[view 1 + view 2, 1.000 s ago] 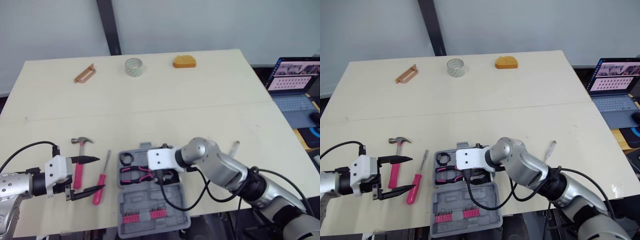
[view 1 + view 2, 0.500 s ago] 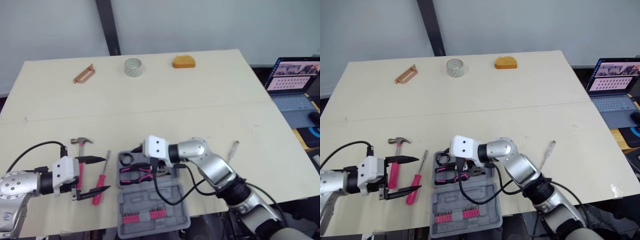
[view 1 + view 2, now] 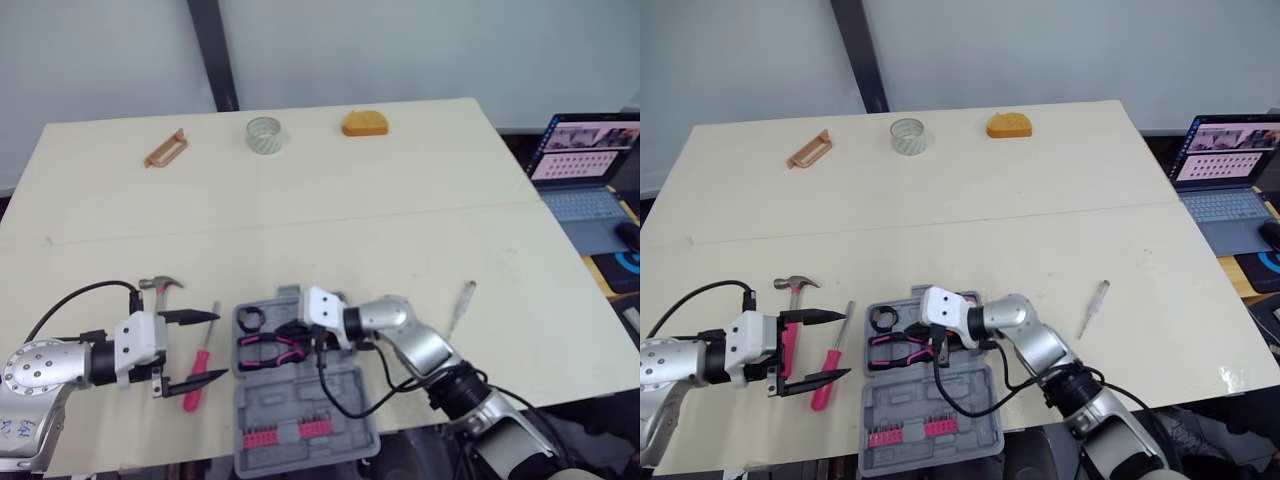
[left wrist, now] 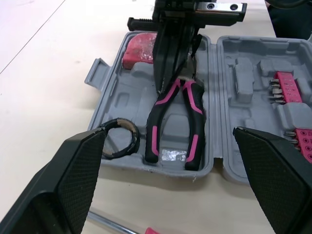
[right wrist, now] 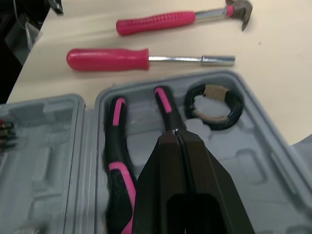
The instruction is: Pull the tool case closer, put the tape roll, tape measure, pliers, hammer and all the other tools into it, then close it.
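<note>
We find the open tool case point(image 3: 300, 400) at the table's point(image 3: 400, 220) near edge, with pliers point(image 3: 268, 348) and a small roll of tape point(image 3: 252, 320) in its far half. A screwdriver point(image 3: 203, 358) lies at its 9 o'clock, the hammer point(image 3: 160, 287) just beyond. A thin driver point(image 3: 459, 305) lies at 3. Far off sit the tape roll point(image 3: 265, 134) at 12 and a bread slice point(image 3: 364, 123) at 1.

An open grey tool case point(image 3: 310, 405) is sitting at the pale counter's point(image 3: 400, 200) near edge, with a pink hammer point(image 3: 161, 287) and a pink screwdriver point(image 3: 204, 355) lying left of it and a small screwdriver point(image 3: 459, 305) lying well to its right. A tan handle point(image 3: 166, 148), a tape roll point(image 3: 265, 133) and a bread slice are lining the far edge.
</note>
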